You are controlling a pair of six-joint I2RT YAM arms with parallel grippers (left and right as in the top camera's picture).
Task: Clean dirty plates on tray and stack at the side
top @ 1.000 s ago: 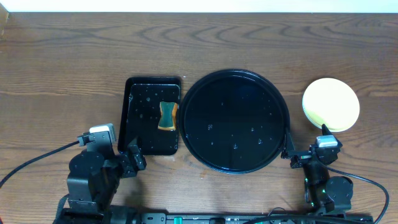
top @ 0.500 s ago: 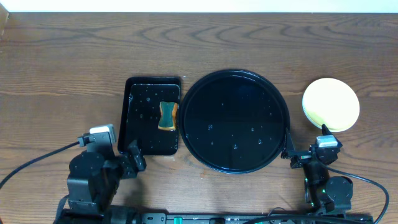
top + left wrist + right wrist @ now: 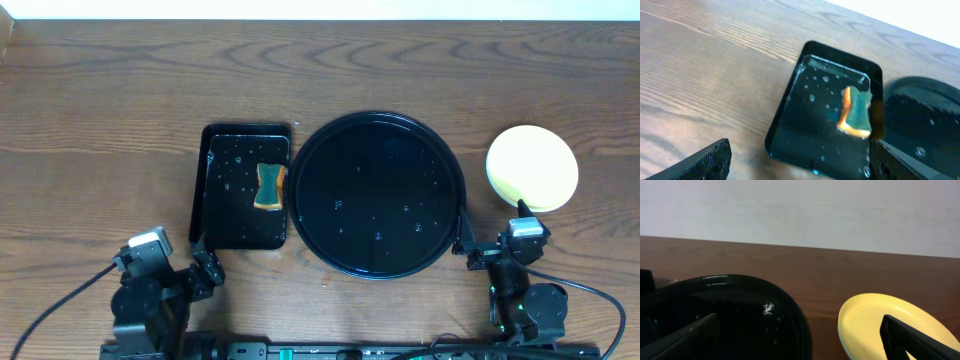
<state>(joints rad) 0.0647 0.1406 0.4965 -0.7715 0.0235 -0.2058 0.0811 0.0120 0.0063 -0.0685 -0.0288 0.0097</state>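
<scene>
Sitting beside tray [image 3: 378, 195], yellow-topped plates [image 3: 531, 168], left claw [image 3: 802, 161], right claw [image 3: 800, 339] spread wide

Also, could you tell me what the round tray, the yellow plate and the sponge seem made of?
Round tray: probably glossy black plastic; droplets bead on its reflective surface. Yellow plate: smooth, low-sheen, plastic or ceramic, unclear. Sponge: soft foam, judging by its pinched waist.

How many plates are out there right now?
1. A pale yellow plate sits to the right of the round black tray, which holds no plates itself. Others could be stacked underneath the yellow one; these views don't settle that.
</scene>
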